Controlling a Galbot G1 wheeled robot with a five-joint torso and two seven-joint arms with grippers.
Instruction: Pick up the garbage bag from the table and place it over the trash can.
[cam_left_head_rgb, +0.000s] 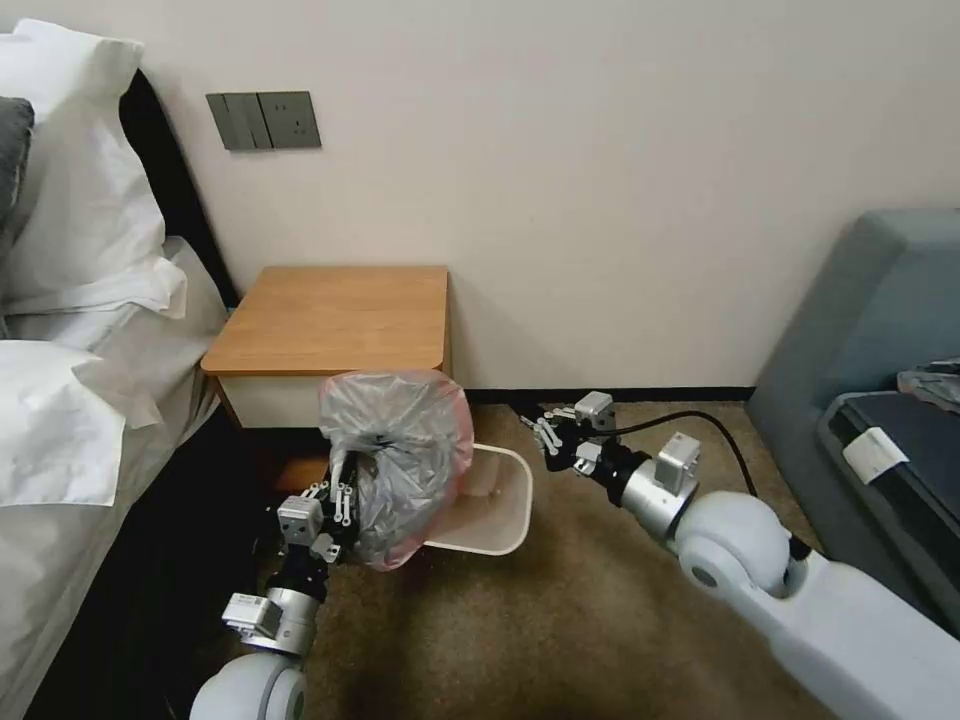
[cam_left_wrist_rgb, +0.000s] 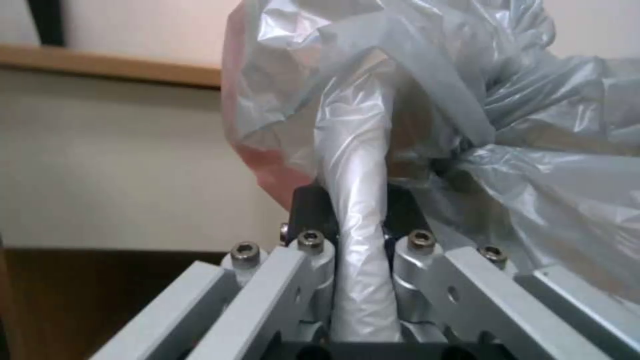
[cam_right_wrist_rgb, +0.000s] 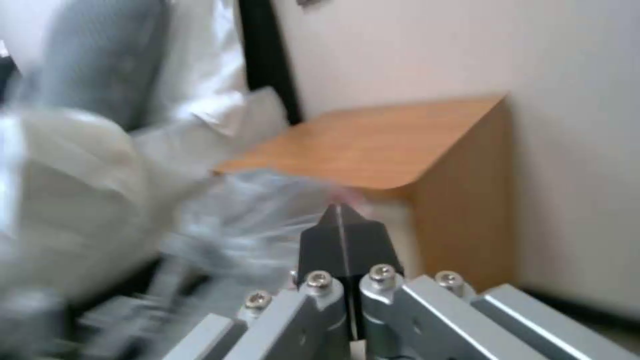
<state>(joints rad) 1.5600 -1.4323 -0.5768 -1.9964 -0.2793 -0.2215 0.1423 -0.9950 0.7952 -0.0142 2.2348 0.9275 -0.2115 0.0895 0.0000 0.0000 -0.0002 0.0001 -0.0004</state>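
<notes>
Bag (cam_left_head_rgb: 400, 465) is pinched in the left hand (cam_left_head_rgb: 345, 480), held in the air over the near-left corner of the bin (cam_left_head_rgb: 490, 500), in front of the surface (cam_left_head_rgb: 330, 315). Left wrist view shows what the head view can't: a rolled strip of plastic running straight up between the closed fingers (cam_left_wrist_rgb: 313, 215), the rest ballooning above and to one side. Bag's long axis is roughly vertical, pink edge (cam_left_head_rgb: 462, 440) along its right and bottom.

Right hand (cam_left_head_rgb: 548, 435) hovers just right of the bin's far rim, well apart from the bag; right wrist view has its tips pressed together, gripping nothing.

Room: bed (cam_left_head_rgb: 60, 420) close on the left, wall behind the surface, open carpet (cam_left_head_rgb: 520, 620) in front and right of the bin. Surface top is bare.
</notes>
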